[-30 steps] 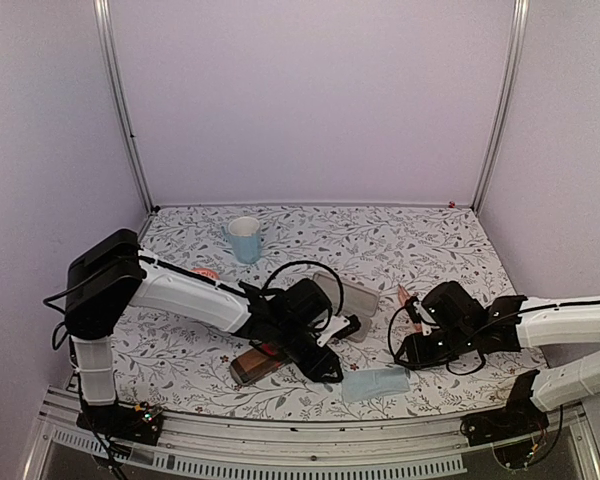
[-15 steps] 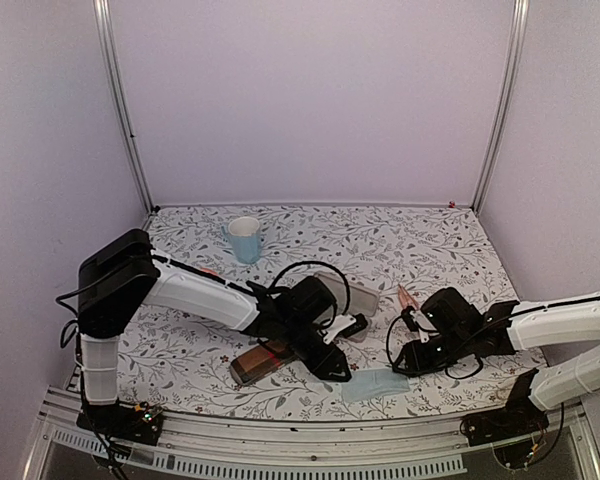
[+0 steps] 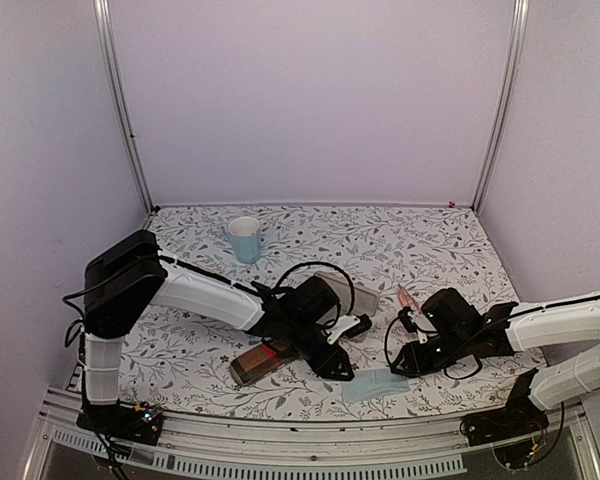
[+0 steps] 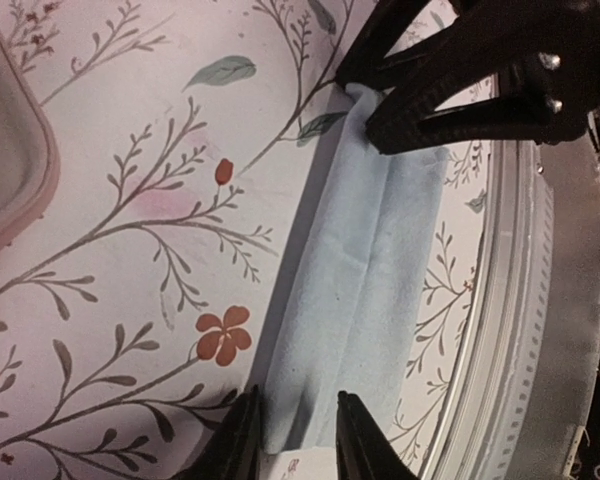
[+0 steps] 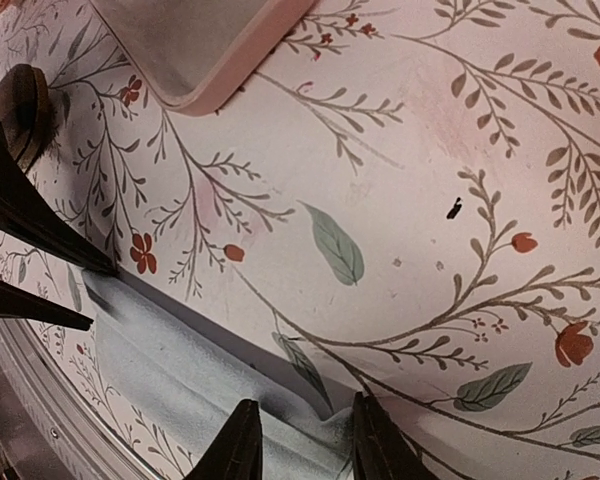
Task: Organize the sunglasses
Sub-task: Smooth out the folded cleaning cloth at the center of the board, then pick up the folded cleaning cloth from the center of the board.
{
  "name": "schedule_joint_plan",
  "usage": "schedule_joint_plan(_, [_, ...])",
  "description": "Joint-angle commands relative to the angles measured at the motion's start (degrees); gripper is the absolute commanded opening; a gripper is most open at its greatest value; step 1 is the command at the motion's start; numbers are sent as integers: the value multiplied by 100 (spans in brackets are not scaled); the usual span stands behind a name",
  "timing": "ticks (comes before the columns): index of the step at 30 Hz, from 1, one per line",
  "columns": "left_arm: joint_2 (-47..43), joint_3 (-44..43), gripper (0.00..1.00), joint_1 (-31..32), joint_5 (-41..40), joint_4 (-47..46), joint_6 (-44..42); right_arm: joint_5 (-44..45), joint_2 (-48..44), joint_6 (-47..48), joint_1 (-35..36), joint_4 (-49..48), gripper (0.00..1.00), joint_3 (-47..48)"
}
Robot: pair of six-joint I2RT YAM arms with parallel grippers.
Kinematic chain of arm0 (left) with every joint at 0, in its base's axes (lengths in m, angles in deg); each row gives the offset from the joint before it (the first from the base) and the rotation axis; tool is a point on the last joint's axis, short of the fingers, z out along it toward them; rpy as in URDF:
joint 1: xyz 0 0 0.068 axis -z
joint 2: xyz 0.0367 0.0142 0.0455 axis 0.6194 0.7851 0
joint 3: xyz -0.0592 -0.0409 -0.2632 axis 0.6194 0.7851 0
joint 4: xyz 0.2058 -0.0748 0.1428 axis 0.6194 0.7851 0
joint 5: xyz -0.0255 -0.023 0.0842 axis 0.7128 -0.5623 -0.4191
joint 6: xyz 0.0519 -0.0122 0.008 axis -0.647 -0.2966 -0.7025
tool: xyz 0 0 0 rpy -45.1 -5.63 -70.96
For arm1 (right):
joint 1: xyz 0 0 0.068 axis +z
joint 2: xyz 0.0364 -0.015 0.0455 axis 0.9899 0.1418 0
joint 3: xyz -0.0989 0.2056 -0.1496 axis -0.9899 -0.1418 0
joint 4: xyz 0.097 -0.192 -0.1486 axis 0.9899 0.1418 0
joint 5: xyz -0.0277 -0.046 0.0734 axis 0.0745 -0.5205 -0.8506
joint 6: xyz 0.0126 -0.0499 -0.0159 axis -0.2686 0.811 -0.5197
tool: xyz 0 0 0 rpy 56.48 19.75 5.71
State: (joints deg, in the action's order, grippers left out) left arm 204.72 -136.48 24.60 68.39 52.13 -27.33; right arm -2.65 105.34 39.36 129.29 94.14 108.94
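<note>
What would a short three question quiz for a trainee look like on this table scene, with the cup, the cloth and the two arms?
1. True or false: the blue cup lies tipped over against the brown case.
2. What do both arms' jaws straddle? A. the light blue cloth B. the cup C. the brown case
3. Fill in: the cloth lies by the table's ___ edge, closest to the arms' bases.
Key: 1 false, the cup stands upright at the back, apart from the case. 2 A, one arm at each end. 3 near.
</note>
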Motion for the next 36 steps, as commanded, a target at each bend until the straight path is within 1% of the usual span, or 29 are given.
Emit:
schedule_joint_plan(1, [270,-7,26,-7,15,273,-85,-116,-51,123,-42,-65,31,-97])
schedule_joint_plan(13, [194,15,9,-19,-41,302,-92,-98,-58,181,-49,-94,25,-123])
schedule_joint_plan(15, [183,11,7,-21,-64,316,-92,-53,-97,177,-45,-60,26,-117])
schedule_joint_plan(18, [172,7,5,-20,-89,347,-93,133,-200,136,-56,80,31,-47])
schedule_joint_plan(21, [163,7,5,-16,-132,390,-93,329,-261,96,-91,271,35,66])
schedule_joint_plan(26, [137,16,10,-14,-183,412,-92,425,-226,84,-191,392,37,158])
schedule_joint_plan(31, [136,5,11,-16,-196,408,-89,323,5,145,-242,310,36,155])
schedule_joint_plan(36, [132,28,12,-18,-200,405,-96,69,90,191,-254,151,31,92])
